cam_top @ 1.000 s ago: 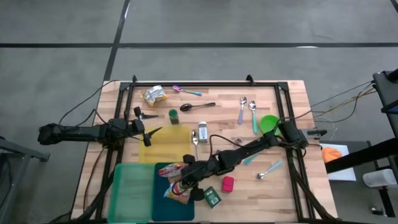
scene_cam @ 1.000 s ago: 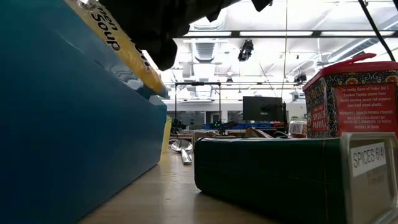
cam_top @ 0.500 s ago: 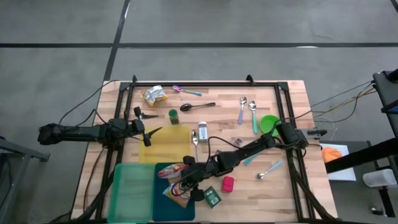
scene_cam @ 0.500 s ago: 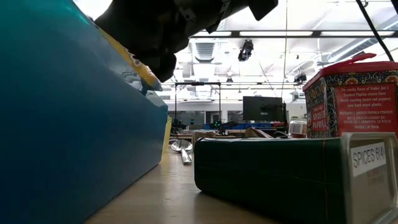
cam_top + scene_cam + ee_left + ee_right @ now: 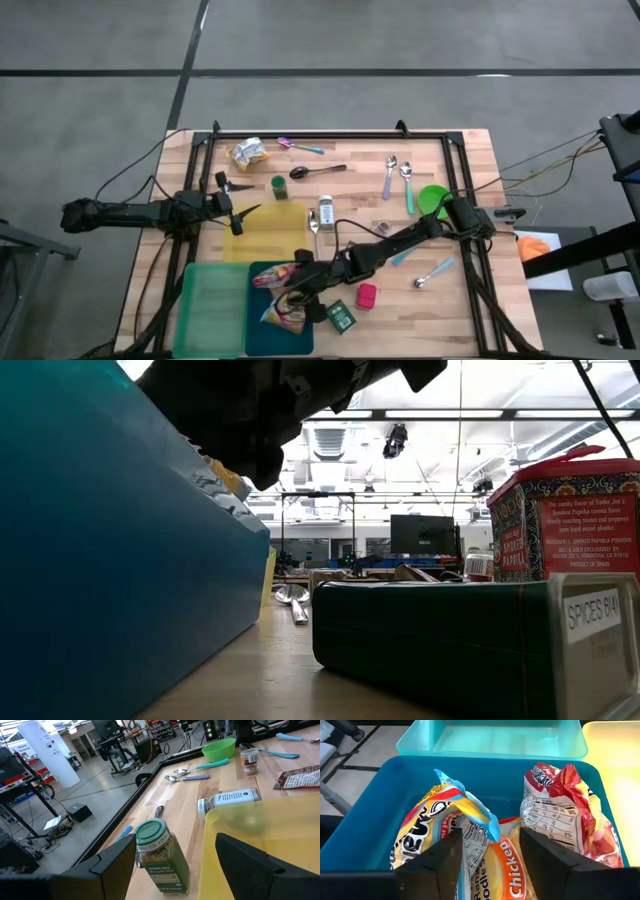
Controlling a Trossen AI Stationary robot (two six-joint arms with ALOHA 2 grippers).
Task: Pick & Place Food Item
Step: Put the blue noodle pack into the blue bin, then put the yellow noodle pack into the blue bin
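My right gripper (image 5: 490, 870) hovers open over the blue bin (image 5: 380, 820), pointing slantwise down into it. A yellow-and-blue soup packet (image 5: 440, 820) lies in the bin, leaning on a chicken ramen packet (image 5: 507, 865). Its upper corner stands up between my spread fingers, and nothing is gripped. A red-and-white packet (image 5: 555, 805) leans in the bin's other end. In the high view the gripper (image 5: 295, 298) is over the bin (image 5: 252, 312). My left gripper (image 5: 235, 212) waits open at the table's left, with a green-lidded spice jar (image 5: 160, 855) ahead of it.
A teal bin (image 5: 212, 305) stands left of the blue one, and a yellow tray (image 5: 268, 228) lies beyond them. A green spice tin (image 5: 450, 640) and a red paprika tin (image 5: 570, 520) sit right of the bin. Spoons, a green bowl (image 5: 432, 198) and a foil packet (image 5: 247, 152) are farther back.
My right gripper has let go of the soup packet while staying over the blue bin. The packet, which hung slanting below the fingers above the bin's rim, has dropped into the bin. In the low view only its tip still shows above the wall.
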